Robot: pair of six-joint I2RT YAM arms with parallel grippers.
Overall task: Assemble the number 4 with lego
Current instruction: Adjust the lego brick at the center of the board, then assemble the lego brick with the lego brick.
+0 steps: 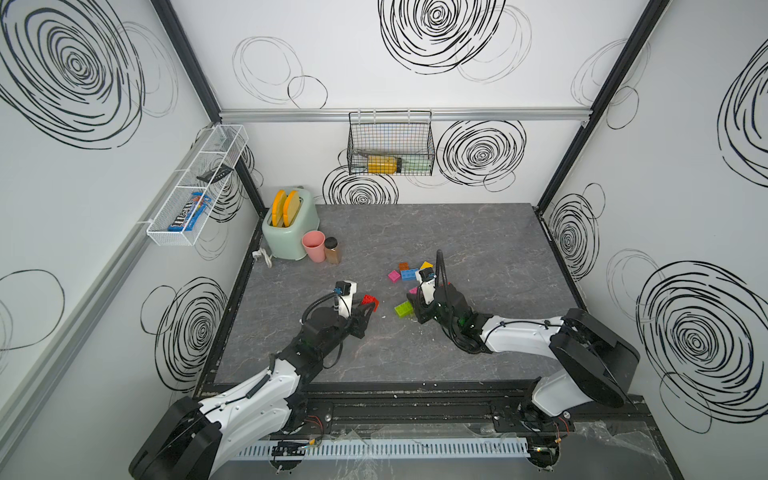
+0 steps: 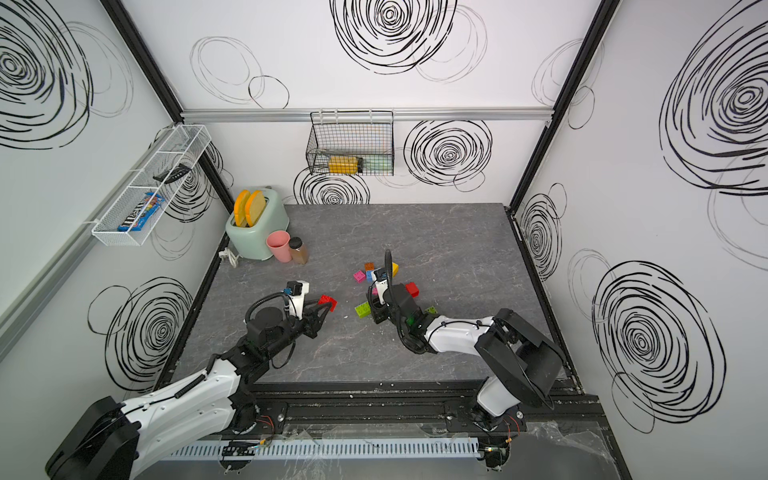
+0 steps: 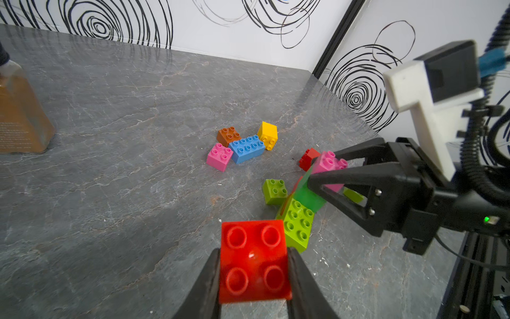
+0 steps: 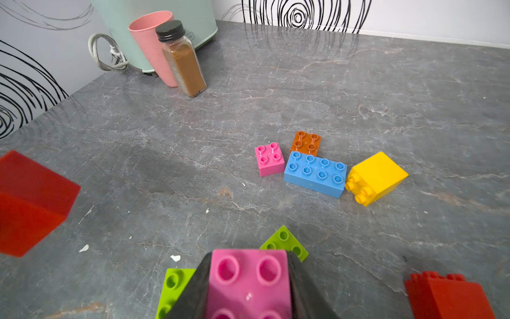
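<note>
1. The left gripper is clamped on a red square studded plastic brick and holds it clear of the grey marbled tabletop.
2. The right gripper has its jaws pressed against both flanks of a pink square studded brick. In the left wrist view this brick sits on a green brick, which lies over a long lime brick.
3. The step in hand looks like securing the pink brick. Grip its flat sides squarely and lift straight, so the bricks beneath are not dragged sideways.
4. Hold the red brick level and apart, and line up the studs before pressing.
5. The spare pieces, among them a long blue brick and a tipped yellow brick, lie clustered farther back.
</note>
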